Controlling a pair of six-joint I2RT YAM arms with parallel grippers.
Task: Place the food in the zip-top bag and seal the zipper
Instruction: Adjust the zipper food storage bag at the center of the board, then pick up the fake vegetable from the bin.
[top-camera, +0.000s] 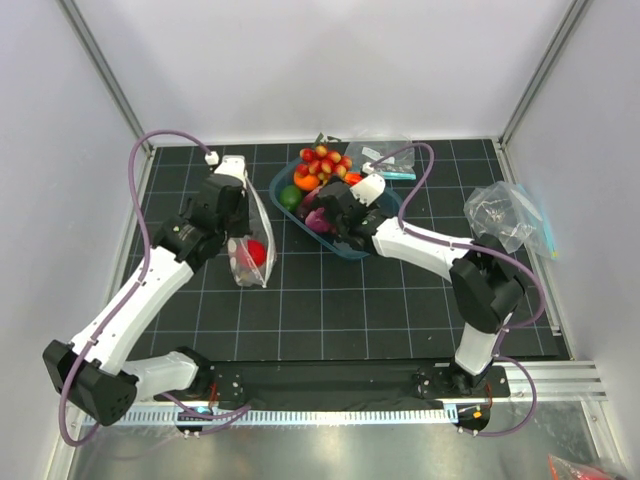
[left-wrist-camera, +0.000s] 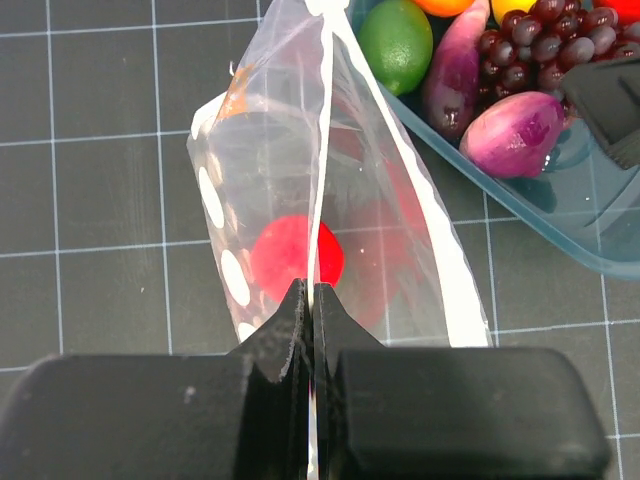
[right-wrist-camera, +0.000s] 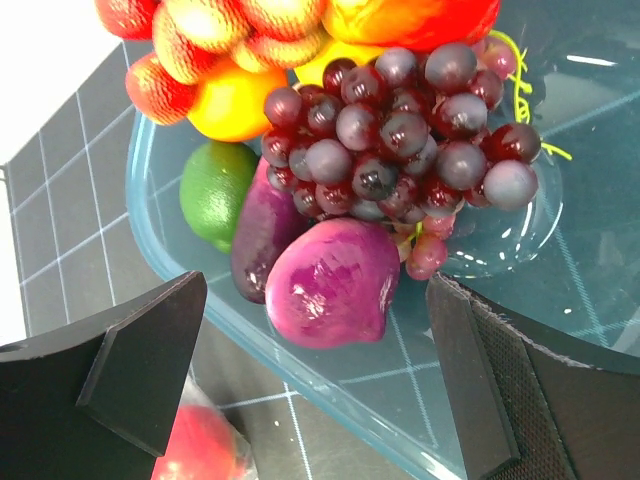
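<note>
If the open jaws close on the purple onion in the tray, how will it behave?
The onion looks glossy and rounded, so it may slip sideways. It seems rigid, unlikely to deform. It touches the grape bunch, which may shift too.

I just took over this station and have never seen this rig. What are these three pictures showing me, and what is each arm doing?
Two robot arms share a black gridded table. One picture looks down from above; the other two come from cameras on each wrist. The left gripper is shut on the edge of the zip-top bag, with a red tomato inside. The right gripper hangs open over the blue tray, framing the purple onion beside the grape bunch. Plain bags lie to the right.
</note>
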